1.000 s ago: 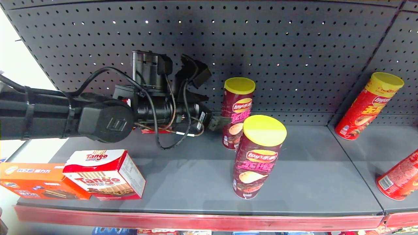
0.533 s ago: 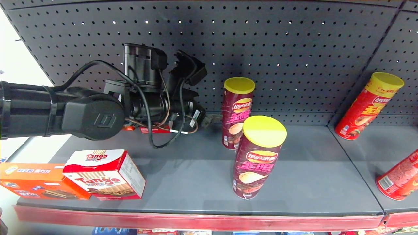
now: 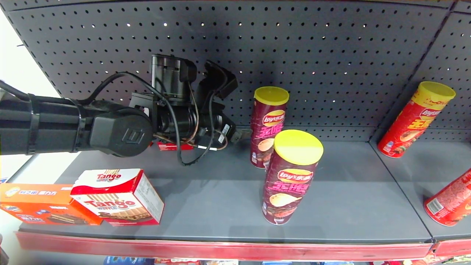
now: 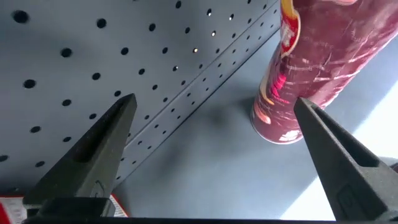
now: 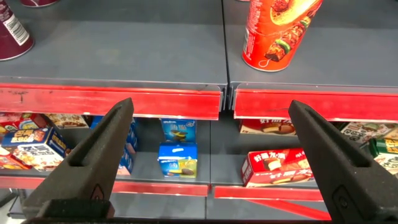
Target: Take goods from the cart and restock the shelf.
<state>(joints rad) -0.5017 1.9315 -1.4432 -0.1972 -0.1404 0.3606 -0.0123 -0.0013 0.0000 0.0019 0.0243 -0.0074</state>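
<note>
Two maroon chip cans with yellow lids stand on the grey shelf (image 3: 220, 198): one at the back (image 3: 266, 129) and one nearer the front (image 3: 290, 176). My left arm comes in from the left above the shelf. My left gripper (image 3: 239, 135) is just left of the rear can, a fingertip reaching its left side. In the left wrist view this gripper (image 4: 214, 102) is open and holds nothing, with the rear can (image 4: 311, 68) beyond its fingers by the pegboard. My right gripper (image 5: 211, 104) is open and empty in front of the shelf's red edge, below a red can (image 5: 277, 31).
A wafer box (image 3: 121, 197) and an orange box (image 3: 40, 204) sit at the shelf's front left. Two red cans (image 3: 415, 119) (image 3: 450, 202) stand on the neighbouring shelf section at the right. The pegboard (image 3: 294, 48) closes the back. Lower shelves hold boxed goods (image 5: 177, 152).
My left gripper has moved back to the right, toward the rear maroon can, which it was touching a second ago. Both cans stay upright in place.
</note>
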